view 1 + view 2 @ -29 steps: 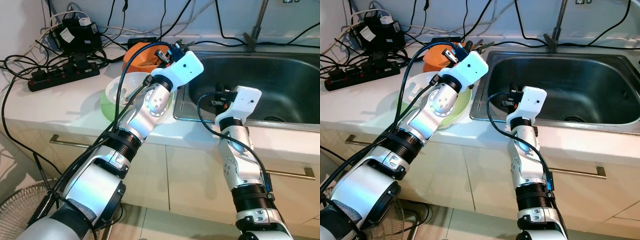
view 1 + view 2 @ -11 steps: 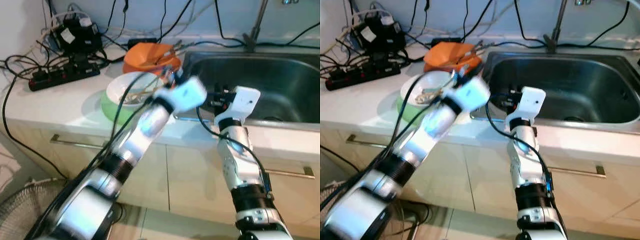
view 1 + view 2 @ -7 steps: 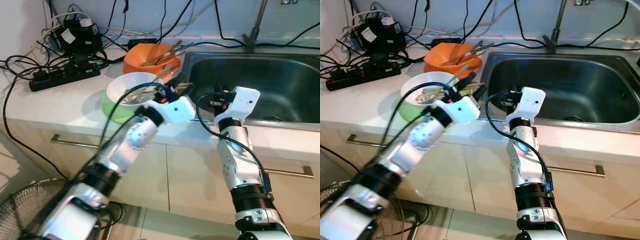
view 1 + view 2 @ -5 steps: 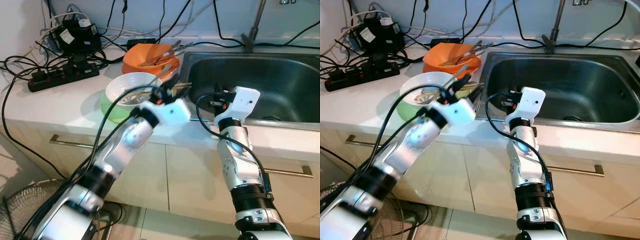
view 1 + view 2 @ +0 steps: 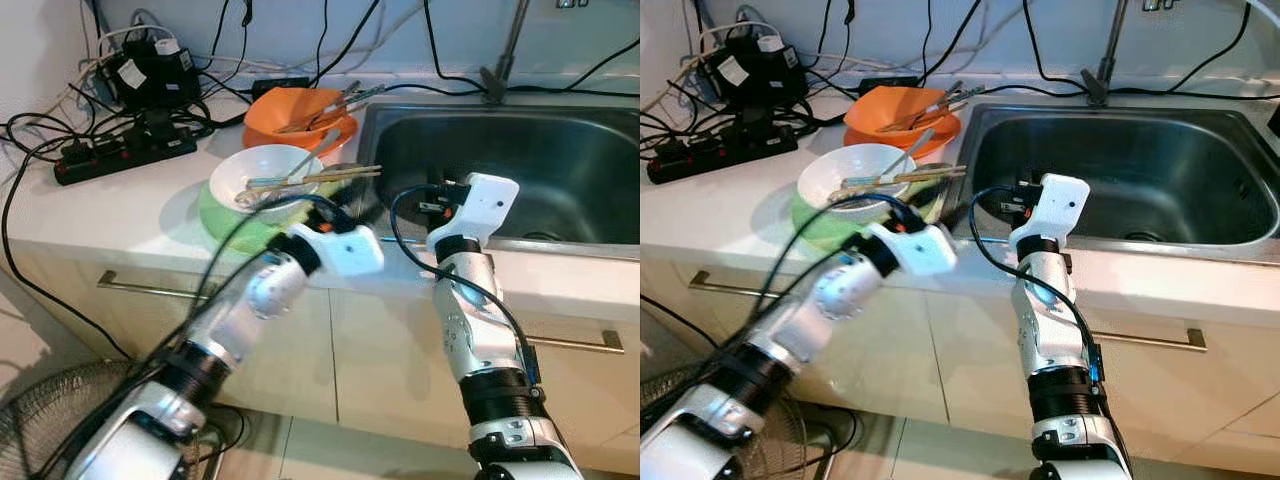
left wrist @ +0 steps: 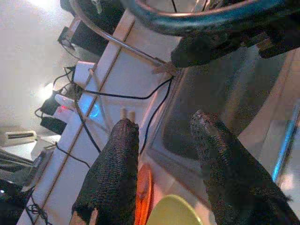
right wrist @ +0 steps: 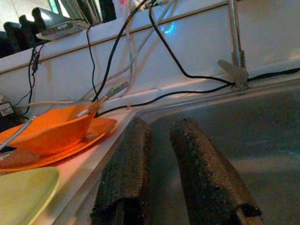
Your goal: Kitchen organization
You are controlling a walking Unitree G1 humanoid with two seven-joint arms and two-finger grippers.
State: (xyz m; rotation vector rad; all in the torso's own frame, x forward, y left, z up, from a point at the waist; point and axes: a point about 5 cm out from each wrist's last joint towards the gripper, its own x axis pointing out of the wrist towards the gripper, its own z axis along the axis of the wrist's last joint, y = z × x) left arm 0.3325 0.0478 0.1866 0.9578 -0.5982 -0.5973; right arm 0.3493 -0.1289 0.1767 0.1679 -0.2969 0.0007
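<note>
- Your left gripper (image 6: 164,159) stands wide apart and empty, low at the counter's front edge, just beside the green plate (image 5: 225,215).
- Your right gripper (image 7: 171,168) hovers at the sink (image 5: 560,170) rim, fingers narrowly parted, holding nothing.
- The white bowl (image 5: 262,178) sits on the green plate with chopsticks (image 5: 315,178) laid across it; the orange bowl (image 5: 296,112) holds utensils behind.
- Judgement: the dishes remain on the counter and the sink looks empty, so most sorting is left.
</note>
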